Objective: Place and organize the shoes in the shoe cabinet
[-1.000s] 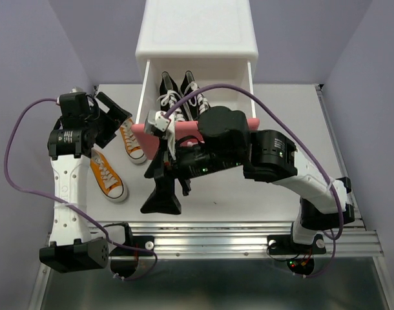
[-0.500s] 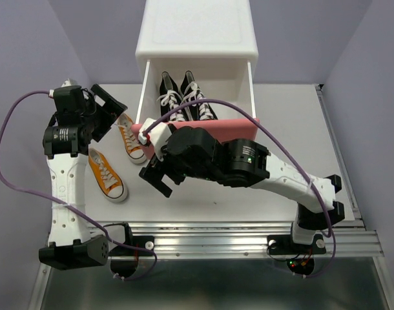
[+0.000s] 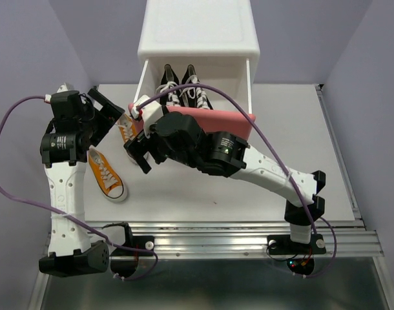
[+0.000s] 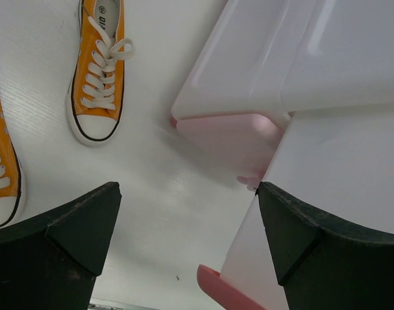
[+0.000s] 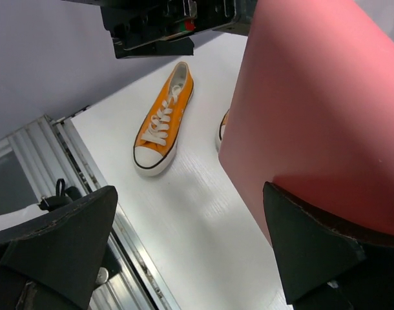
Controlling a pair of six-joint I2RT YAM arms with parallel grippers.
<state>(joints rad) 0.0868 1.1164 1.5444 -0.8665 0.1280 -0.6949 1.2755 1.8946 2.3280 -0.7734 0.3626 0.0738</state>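
lavender walls [image 3: 29, 51] enclose a white table [image 3: 248, 194]. the shoe cabinet [image 3: 197, 32] stands at the far edge, its deep pink upper drawer [image 3: 229, 119] pulled out with the black shoes [image 3: 184, 90] inside, seen only from above. the orange shoes [image 3: 106, 175] lie on the table to its left. only the left wrist view shows the pale lower drawer [image 4: 232, 139]. the left gripper [image 4: 184, 219] and right gripper [image 5: 190, 232] gape wide, empty.

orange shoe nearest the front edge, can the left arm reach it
Probably yes: the orange shoe lies uncovered on the table, the left gripper hangs open just beyond it, and the right arm is off to one side.
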